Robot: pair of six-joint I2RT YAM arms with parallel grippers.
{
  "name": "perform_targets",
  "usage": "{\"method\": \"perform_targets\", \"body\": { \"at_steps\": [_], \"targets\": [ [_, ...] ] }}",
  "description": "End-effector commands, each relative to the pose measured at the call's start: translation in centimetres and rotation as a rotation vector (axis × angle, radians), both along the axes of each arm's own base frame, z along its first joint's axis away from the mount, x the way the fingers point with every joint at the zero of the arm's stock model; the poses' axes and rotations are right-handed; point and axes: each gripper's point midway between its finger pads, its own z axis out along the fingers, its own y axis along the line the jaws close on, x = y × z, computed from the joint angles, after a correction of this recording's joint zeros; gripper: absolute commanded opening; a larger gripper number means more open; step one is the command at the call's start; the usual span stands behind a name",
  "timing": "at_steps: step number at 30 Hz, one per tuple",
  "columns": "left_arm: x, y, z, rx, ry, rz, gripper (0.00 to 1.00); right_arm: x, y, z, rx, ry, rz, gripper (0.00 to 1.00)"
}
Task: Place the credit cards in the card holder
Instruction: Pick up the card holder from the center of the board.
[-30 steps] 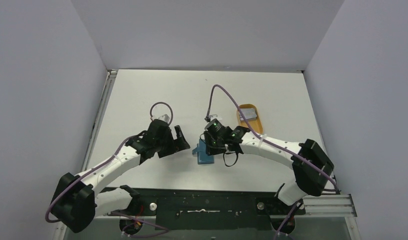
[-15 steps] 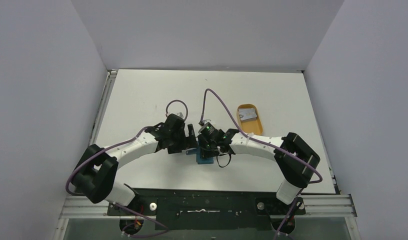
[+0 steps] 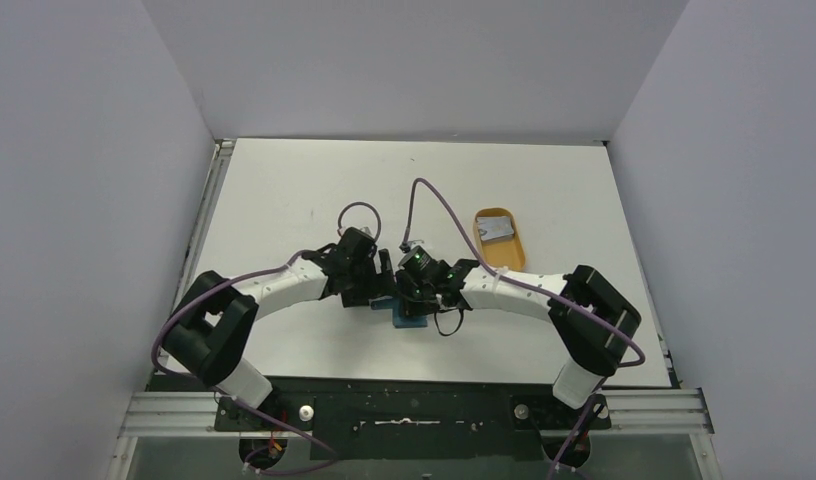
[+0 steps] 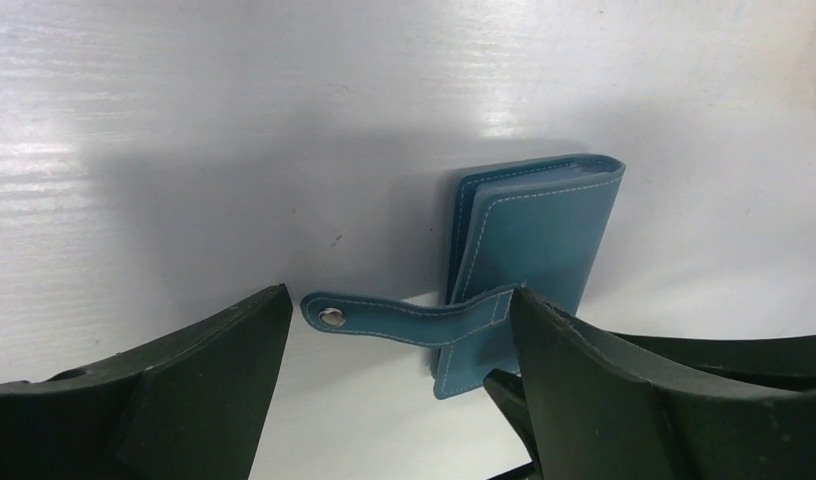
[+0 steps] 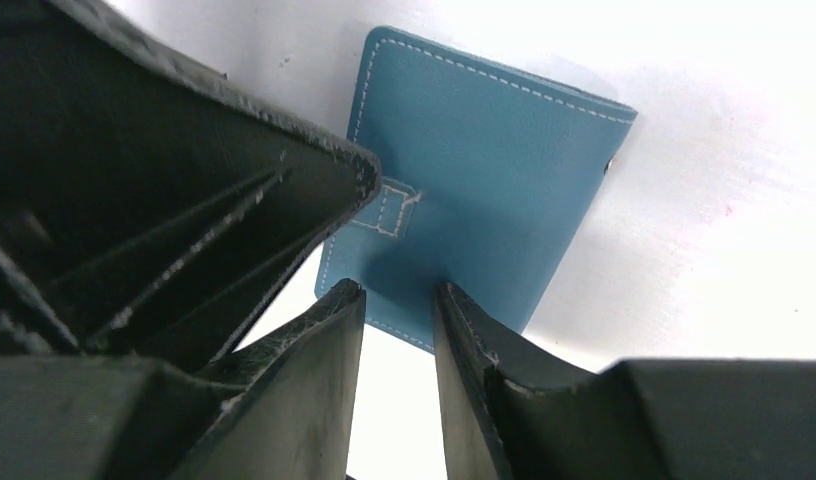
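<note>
The teal-blue card holder [image 3: 410,317] lies shut on the table between my two grippers. In the left wrist view the card holder [image 4: 534,230] has its snap tab [image 4: 404,318] undone and sticking out to the left. My left gripper [image 4: 396,300] is wide open, one finger on each side of the tab, touching nothing. My right gripper [image 5: 396,290] has its jaws a narrow gap apart, with both tips on the card holder's [image 5: 484,180] near edge and nothing between them. A grey-silver credit card [image 3: 497,229] lies in the orange tray [image 3: 508,258].
The orange oval tray sits just beyond the right arm's forearm. One finger of the left gripper [image 5: 184,200] fills the left side of the right wrist view, close to the right gripper. White walls enclose the table on three sides.
My left arm has swung right, bringing its open gripper up to the card holder's tab. My right gripper shifted slightly left and stays on the card holder.
</note>
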Motion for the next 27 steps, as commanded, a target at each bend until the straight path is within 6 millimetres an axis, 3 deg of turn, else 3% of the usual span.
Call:
{"method": "perform_targets", "body": {
  "at_steps": [1,8,14,19,27],
  "targets": [
    [0.8,-0.8,-1.1,-0.010,0.000,0.017,0.78,-0.2,0.8,3.1,0.093,-0.056,0.008,0.35],
    [-0.1,0.3,-3.1,0.051,0.046,0.018,0.69,-0.7,-1.8,5.6,0.122,-0.121,-0.048,0.44],
    [-0.5,0.6,-4.0,0.076,0.066,0.003,0.58,-0.2,-4.5,5.2,0.149,-0.131,-0.164,0.54],
    [-1.0,1.1,-5.0,0.120,0.089,-0.006,0.49,0.5,-4.4,3.9,0.286,-0.032,-0.241,0.61],
    [-1.6,1.9,-6.0,0.168,0.112,-0.013,0.40,0.9,-2.5,1.7,0.370,0.059,-0.265,0.65]
  ]
}}
